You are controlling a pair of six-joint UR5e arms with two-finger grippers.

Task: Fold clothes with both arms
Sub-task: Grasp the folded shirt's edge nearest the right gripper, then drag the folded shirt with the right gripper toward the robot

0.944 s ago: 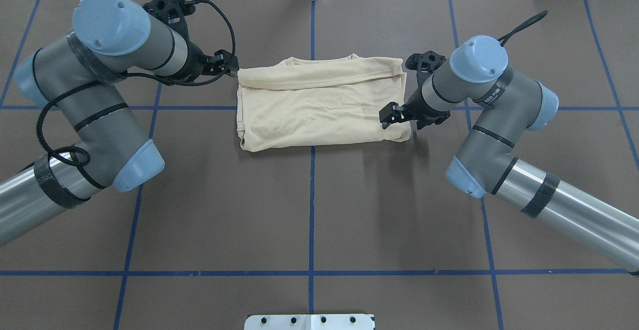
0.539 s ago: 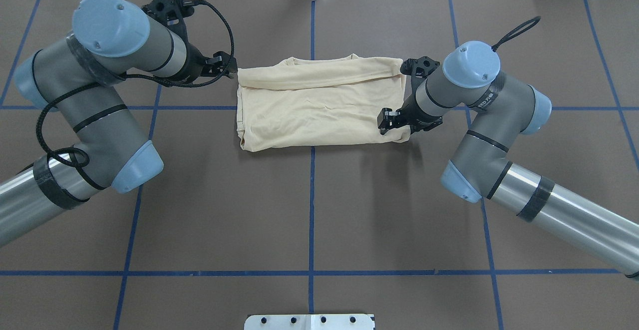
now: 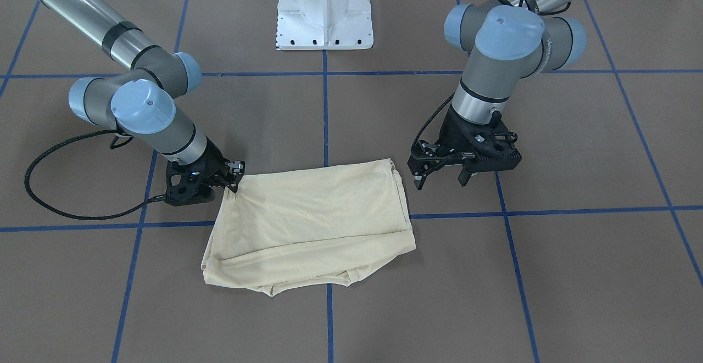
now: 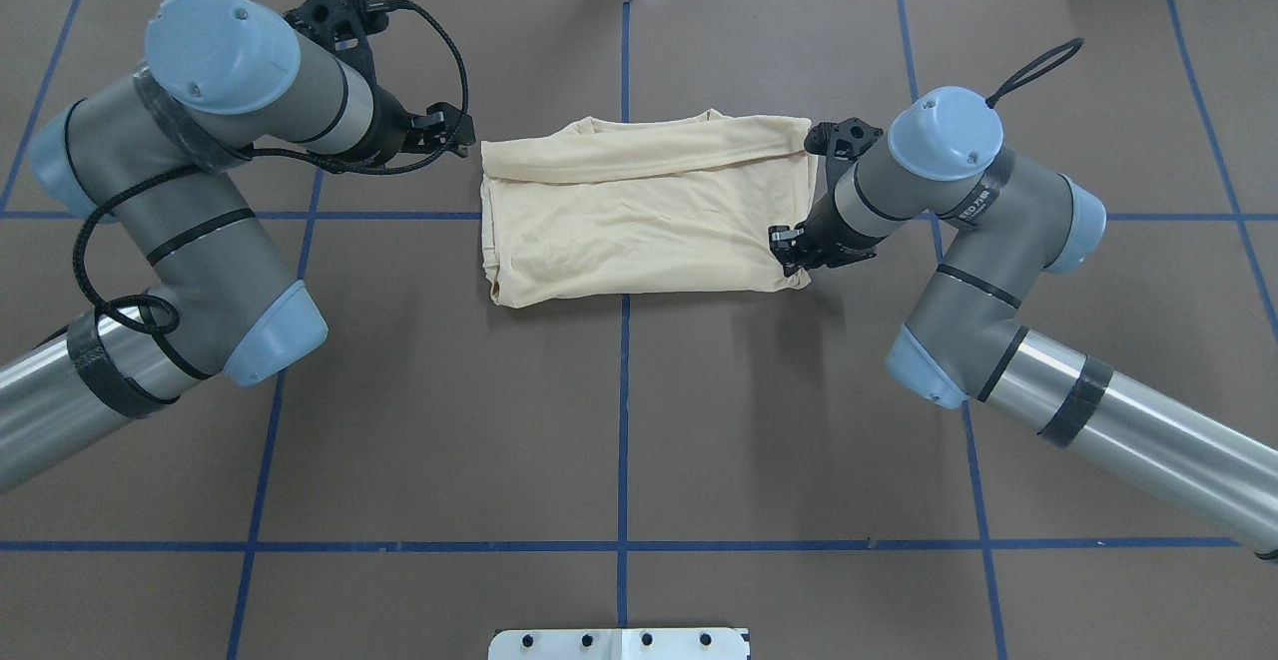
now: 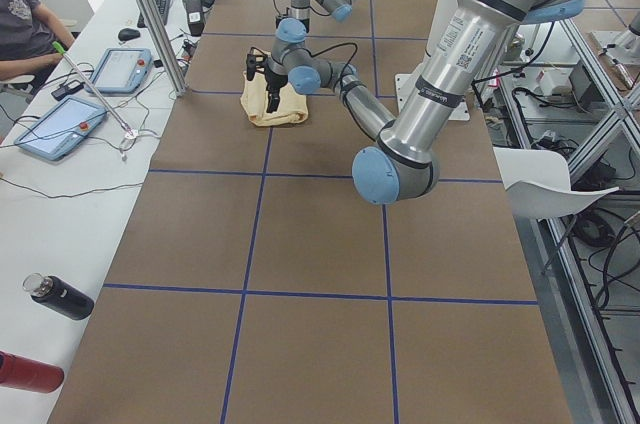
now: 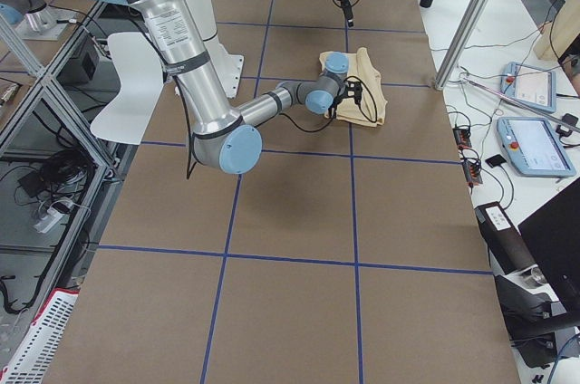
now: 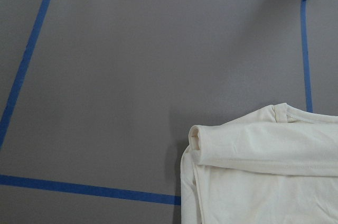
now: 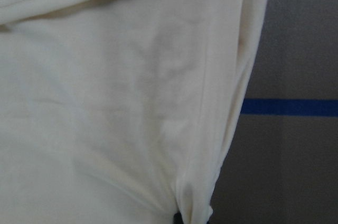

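Folded cream T-shirt [image 4: 639, 221] is laid flat mid-table [image 4: 399, 420], across the centre blue tape line [image 4: 623, 420]. Its robot-side right corner is pinched in the right gripper [image 4: 789, 249], with the jaws closed on fabric. The left gripper [image 3: 439, 179] is held spread wide and empty, just beside the shirt's left edge.

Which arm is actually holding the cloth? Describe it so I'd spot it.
On the brown table crossed by blue tape lines lies a folded cream T-shirt. The right arm's tool sits at its robot-side right corner, shut on puckered fabric, while the left arm's tool hangs open, clear of it.
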